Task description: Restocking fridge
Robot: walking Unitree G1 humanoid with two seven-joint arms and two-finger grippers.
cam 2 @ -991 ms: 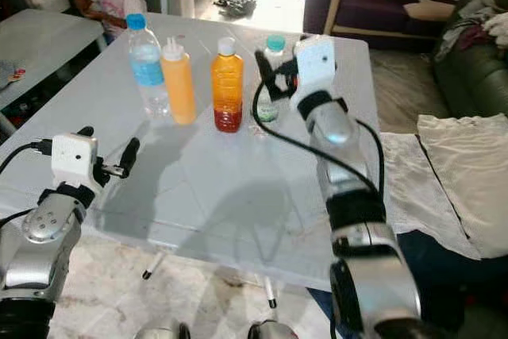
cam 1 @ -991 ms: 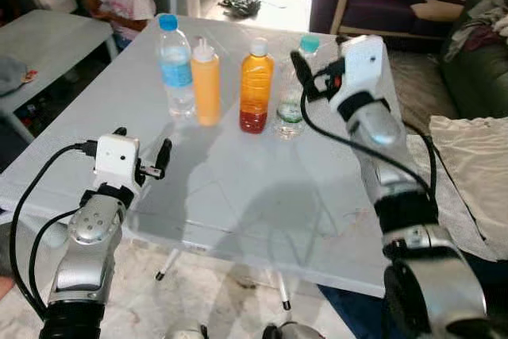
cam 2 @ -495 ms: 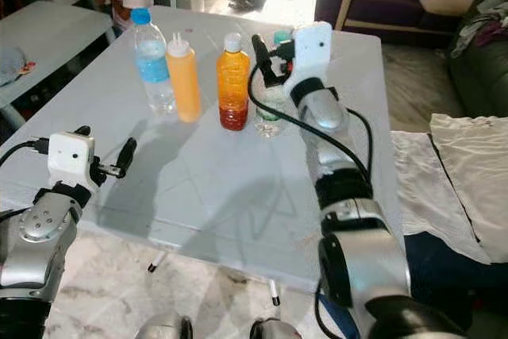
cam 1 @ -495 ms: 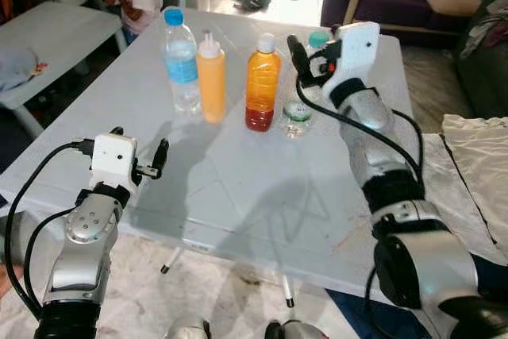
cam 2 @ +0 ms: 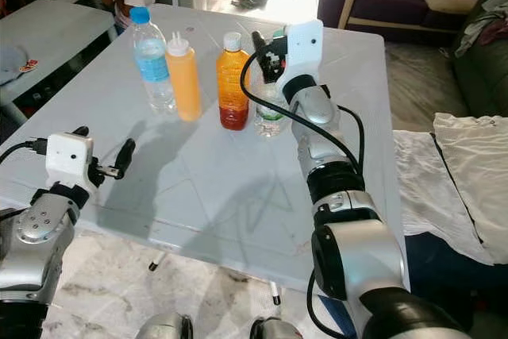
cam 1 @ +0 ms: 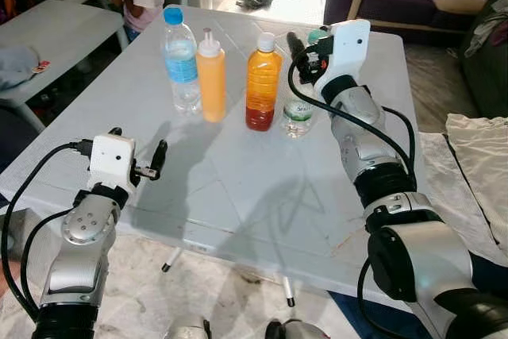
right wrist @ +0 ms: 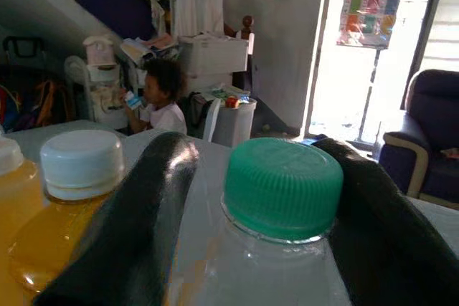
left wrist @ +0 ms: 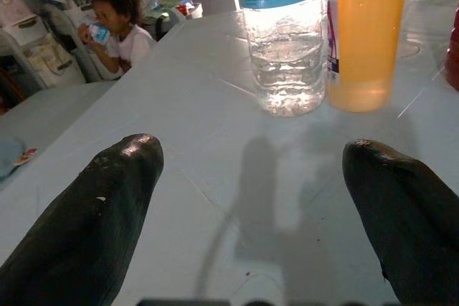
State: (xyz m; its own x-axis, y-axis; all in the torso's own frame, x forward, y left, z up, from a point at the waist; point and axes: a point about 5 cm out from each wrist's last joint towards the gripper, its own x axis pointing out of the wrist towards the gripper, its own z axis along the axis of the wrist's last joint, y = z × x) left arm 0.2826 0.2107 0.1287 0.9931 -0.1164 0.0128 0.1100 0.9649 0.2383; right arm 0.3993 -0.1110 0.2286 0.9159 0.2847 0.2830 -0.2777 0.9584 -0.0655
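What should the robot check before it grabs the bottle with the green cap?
1. Right gripper straddles the green-capped bottle: ok.
2. Fingers open, one each side of the cap: ok.
3. Fingers low enough to hold the neck: cannot tell.
4. Bottle upright on the table: ok.
5. Room beside the orange drink bottle: not ok, it stands close.
6. Left gripper out of the way: ok.

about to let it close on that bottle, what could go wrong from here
The right gripper is open around the green cap of the small clear bottle, but I cannot tell if its fingers are low enough to hold the neck, and a grip too high may slip or tip it. The orange juice bottle stands close beside it and could get knocked by a finger. The left gripper is open, well short of the row.
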